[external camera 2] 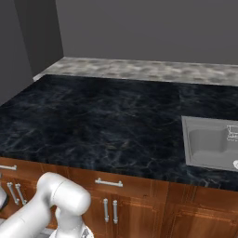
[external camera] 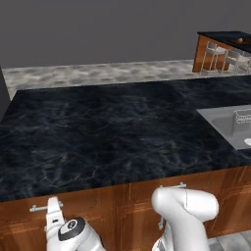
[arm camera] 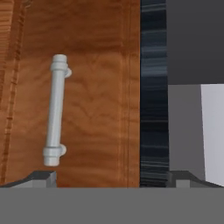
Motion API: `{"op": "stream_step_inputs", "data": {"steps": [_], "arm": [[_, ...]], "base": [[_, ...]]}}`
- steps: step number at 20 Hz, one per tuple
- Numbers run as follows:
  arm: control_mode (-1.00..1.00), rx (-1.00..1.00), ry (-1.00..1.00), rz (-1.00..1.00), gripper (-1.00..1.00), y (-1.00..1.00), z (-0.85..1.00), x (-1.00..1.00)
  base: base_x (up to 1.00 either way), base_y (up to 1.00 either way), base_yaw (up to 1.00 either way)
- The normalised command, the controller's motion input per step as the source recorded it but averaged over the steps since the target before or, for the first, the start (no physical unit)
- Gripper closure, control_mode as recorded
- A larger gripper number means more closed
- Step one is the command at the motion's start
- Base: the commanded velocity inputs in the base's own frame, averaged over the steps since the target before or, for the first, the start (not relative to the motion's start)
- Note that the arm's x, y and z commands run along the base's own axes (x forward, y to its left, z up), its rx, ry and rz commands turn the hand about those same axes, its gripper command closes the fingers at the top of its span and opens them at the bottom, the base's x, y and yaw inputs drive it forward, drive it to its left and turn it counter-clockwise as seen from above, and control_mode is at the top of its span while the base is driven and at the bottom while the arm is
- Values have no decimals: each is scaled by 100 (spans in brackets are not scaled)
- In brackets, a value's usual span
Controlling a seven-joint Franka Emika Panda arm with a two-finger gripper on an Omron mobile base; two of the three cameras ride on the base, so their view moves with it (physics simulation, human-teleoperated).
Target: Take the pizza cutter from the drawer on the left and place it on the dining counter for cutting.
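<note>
Two dark fingertips [arm camera: 43, 178] stand wide apart before the closed drawer [arm camera: 87, 109], its bar handle [arm camera: 56, 110] (rolled upright by the camera) just above the left tip, not between them; closing from here would probably miss it. Pizza cutter presumably inside

Dark grey walls [external camera 2: 139, 28], mottled grey stone floor [external camera: 98, 73], black marble sink counter [external camera 2: 93, 121], wooden cabinet doors [external camera 2: 135, 214]

The drawer [arm camera: 87, 100] front was grained reddish-brown wood, its bar handle [arm camera: 55, 116] smooth satin metal. The bench [external camera: 112, 132] top was glossy black veined marble; the sink [external camera 2: 209, 144] matt grey metal.
</note>
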Motion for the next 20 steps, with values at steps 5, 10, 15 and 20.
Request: {"op": "stream_step_inputs", "data": {"steps": [5,10,15,20], "arm": [[-100,0,0,0,-100,15,-25,6],[-100,0,0,0,-100,5,-24,21],[-100,0,0,0,-100,1,-36,27],[-100,0,0,0,-100,7,-36,24]], "base": [[0,0,0],[0,0,0],[0,0,0],[0,0,0]]}}
